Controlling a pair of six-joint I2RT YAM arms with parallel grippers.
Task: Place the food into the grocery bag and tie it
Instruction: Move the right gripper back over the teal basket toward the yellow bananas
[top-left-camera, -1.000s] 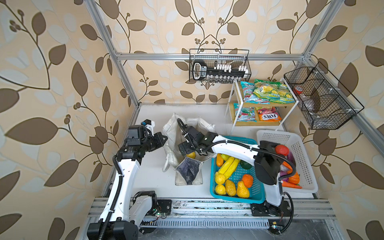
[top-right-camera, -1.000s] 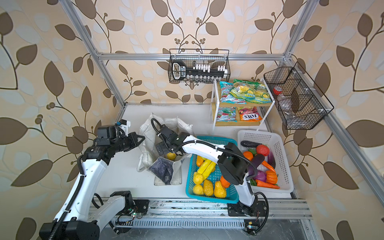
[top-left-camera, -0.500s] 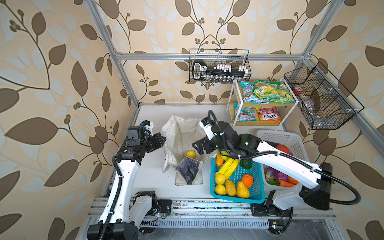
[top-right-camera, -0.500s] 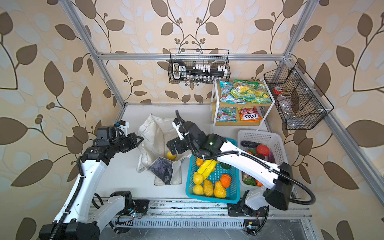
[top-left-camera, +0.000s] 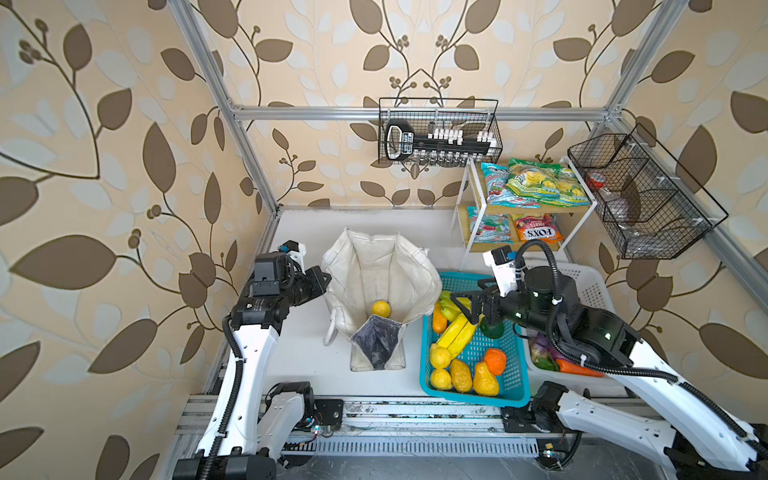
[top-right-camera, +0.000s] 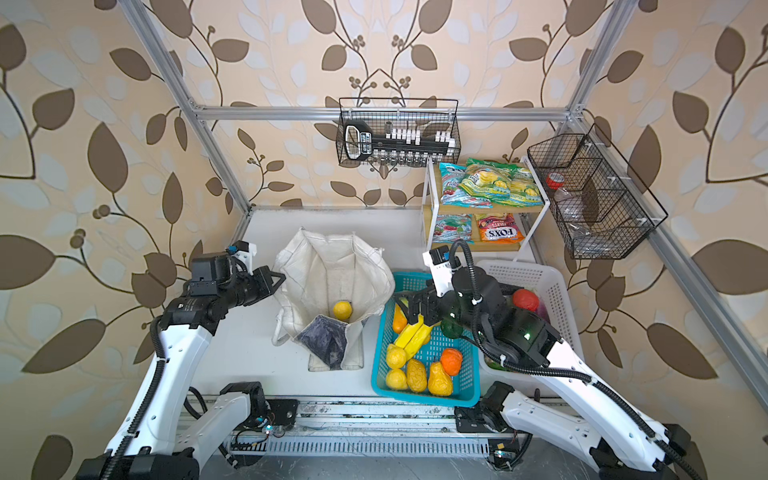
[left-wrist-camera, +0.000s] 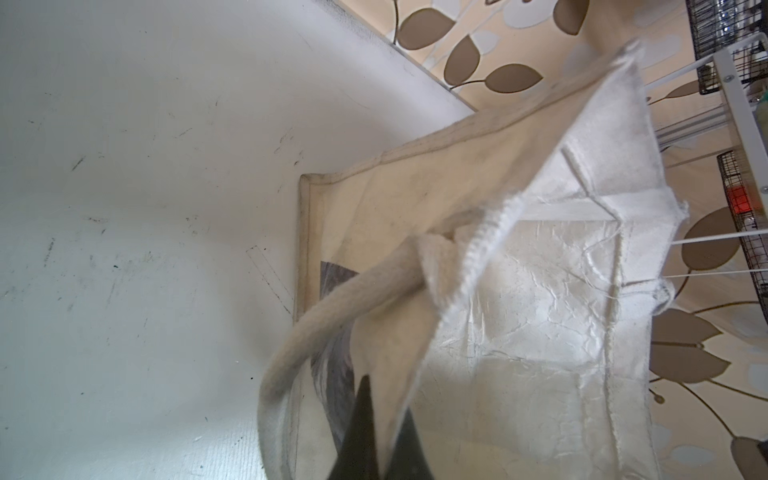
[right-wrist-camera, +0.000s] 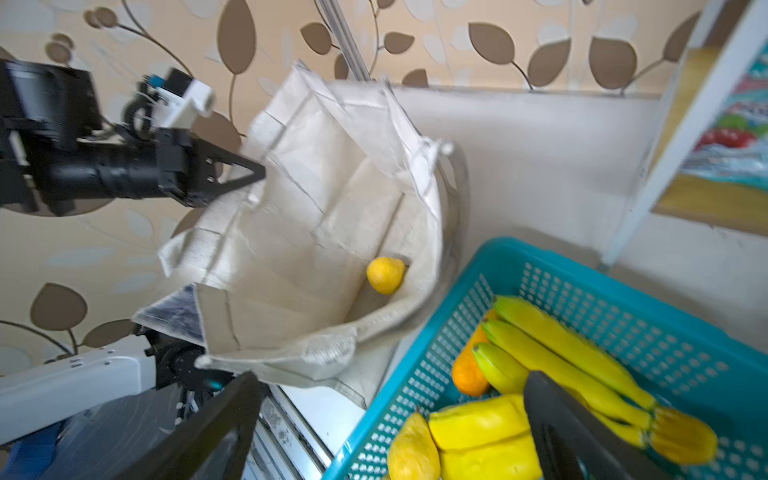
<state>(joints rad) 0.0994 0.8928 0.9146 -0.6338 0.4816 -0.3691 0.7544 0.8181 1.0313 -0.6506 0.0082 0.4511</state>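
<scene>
While the left gripper (top-left-camera: 325, 277) pinches the rim of the grocery bag (top-left-camera: 374, 270), its mouth gapes, a lemon (top-left-camera: 381, 308) inside. Beyond, the right gripper (top-left-camera: 463, 308), jaws wide and empty, hangs over the banana bunch (top-left-camera: 455, 334) in the teal basket (top-left-camera: 478, 400). Risk: cloth slipping free could collapse the mouth; a poorly caught bunch could drop on the worktop (top-left-camera: 307, 357).

Readable in both top views: "FOX'S" in white capitals on the orange-red snack packet (top-left-camera: 537, 232) (top-right-camera: 500, 232), lying on the lower shelf (top-left-camera: 498, 246), one o'clock from the teal basket (top-left-camera: 469, 398). Print on the green and blue packets (top-left-camera: 540, 185) and the label on the black tool (top-left-camera: 399, 143): too small to read.
</scene>
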